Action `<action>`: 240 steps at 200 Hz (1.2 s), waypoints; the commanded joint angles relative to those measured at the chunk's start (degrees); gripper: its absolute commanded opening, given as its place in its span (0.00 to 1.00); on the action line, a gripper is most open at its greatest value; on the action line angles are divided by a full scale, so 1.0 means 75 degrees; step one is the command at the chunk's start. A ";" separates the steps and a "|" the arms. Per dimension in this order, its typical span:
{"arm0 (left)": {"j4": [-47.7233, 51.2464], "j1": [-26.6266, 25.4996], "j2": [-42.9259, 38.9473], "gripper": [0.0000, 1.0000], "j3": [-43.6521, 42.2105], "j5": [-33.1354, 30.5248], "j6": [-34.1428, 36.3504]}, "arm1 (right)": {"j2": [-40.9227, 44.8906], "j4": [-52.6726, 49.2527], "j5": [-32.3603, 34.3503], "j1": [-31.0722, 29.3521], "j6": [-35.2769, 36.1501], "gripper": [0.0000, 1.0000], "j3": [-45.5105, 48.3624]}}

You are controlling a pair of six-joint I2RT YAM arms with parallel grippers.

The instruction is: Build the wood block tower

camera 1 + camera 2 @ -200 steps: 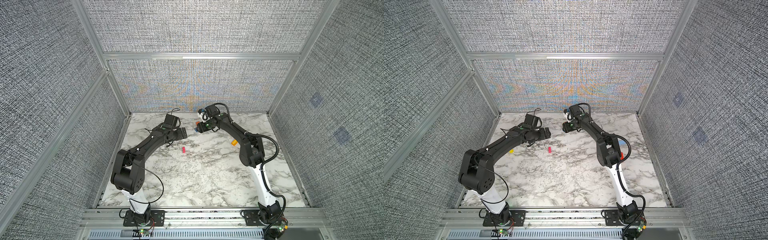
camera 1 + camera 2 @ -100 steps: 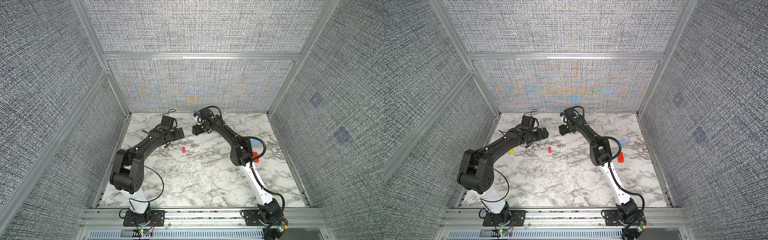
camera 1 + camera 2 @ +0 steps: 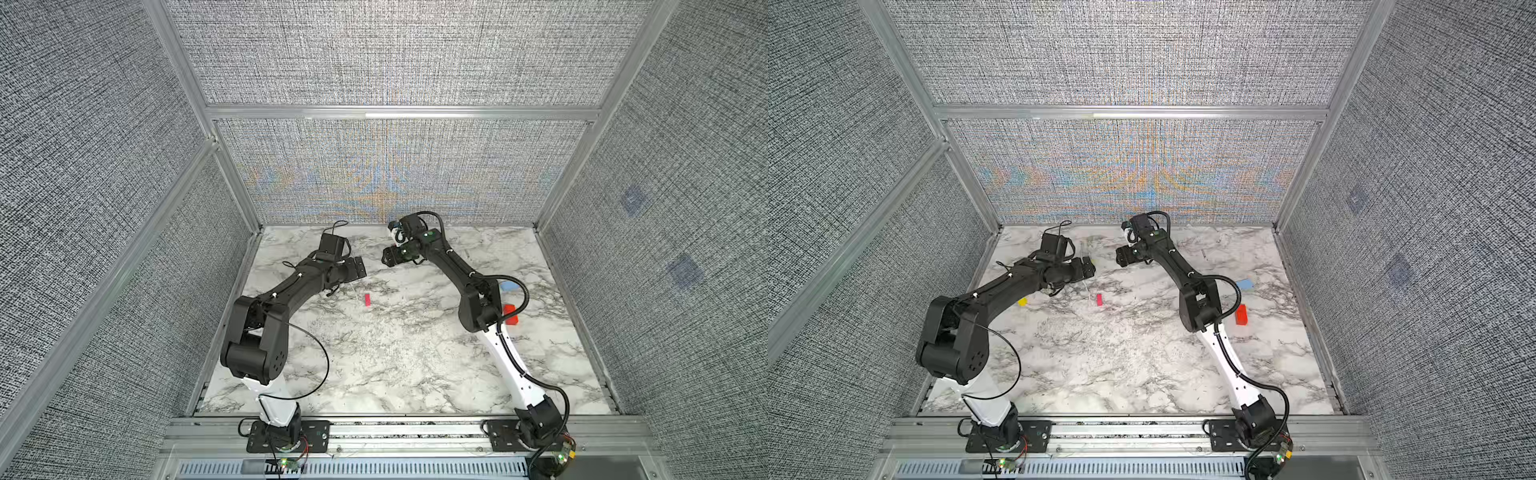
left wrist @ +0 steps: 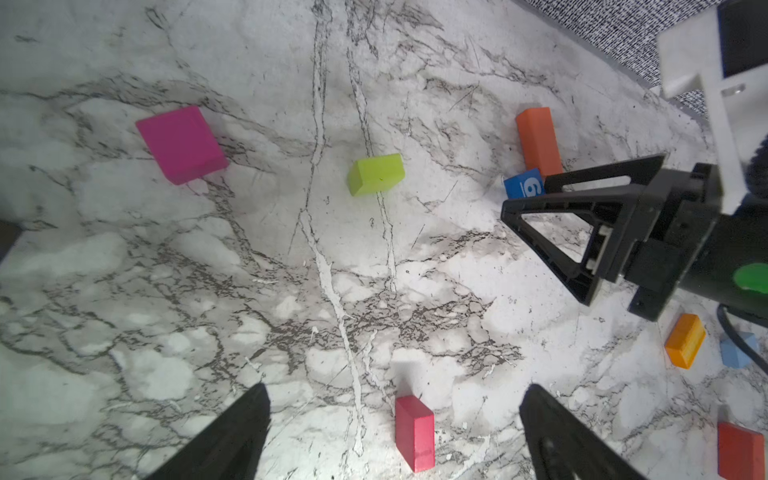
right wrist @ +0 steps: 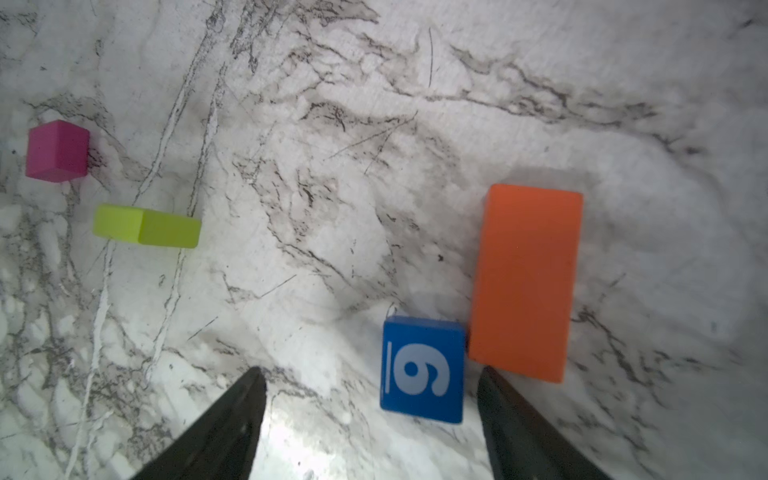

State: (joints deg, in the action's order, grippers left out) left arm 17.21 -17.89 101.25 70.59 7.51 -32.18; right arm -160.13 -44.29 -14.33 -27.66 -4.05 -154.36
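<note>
Wood blocks lie singly on the marble table [image 5: 374, 124]. The blue block [image 5: 422, 370] carries a white underlined 6, with the orange brick [image 5: 525, 282] just beside it and the lime block [image 5: 147, 227] and magenta cube [image 5: 57, 150] well apart from it. We see the right gripper [image 5: 371, 376] with fingers spread either side of the blue block, not pinching it; the left gripper [image 4: 397, 390] is spread wide, empty, farther from the blue block.

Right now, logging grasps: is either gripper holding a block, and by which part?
Nothing held: left gripper and right gripper both show open jaws; blue block sits ungripped.
</note>
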 commanded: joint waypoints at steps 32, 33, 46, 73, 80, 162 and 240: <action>-0.0208 0.0065 0.0003 0.96 -0.0079 0.0166 -0.0045 | -0.0110 0.0051 -0.0466 0.0004 -0.0236 0.79 -0.0160; -0.0209 0.0071 0.0001 0.96 -0.0081 0.0168 -0.0045 | -0.0108 0.0049 -0.0479 0.0006 -0.0240 0.79 -0.0154; -0.0253 0.0096 -0.0053 0.96 -0.0158 0.0169 -0.0045 | -0.0086 0.0123 -0.0561 -0.0009 -0.0236 0.75 -0.0090; -0.0288 0.0137 -0.0117 0.96 -0.0242 0.0180 -0.0056 | -0.0030 0.0193 -0.0537 -0.0027 -0.0222 0.60 0.0015; -0.0284 0.0147 -0.0123 0.96 -0.0253 0.0191 -0.0056 | -0.0032 0.0188 -0.0487 -0.0042 -0.0228 0.59 0.0016; -0.0380 0.0184 -0.0117 0.95 -0.0409 0.0298 -0.0086 | -0.0019 -0.0102 0.1213 -0.0492 0.0009 0.60 -0.0169; -0.0478 0.0217 -0.0069 0.95 -0.0505 0.0417 -0.0144 | -0.0121 -0.0235 0.1513 -0.0554 -0.0002 0.46 -0.0392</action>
State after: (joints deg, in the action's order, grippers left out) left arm 14.70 -16.36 100.73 66.76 10.07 -33.26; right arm -160.86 -44.80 -3.51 -31.62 -4.56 -156.73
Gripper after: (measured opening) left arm 0.950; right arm 0.463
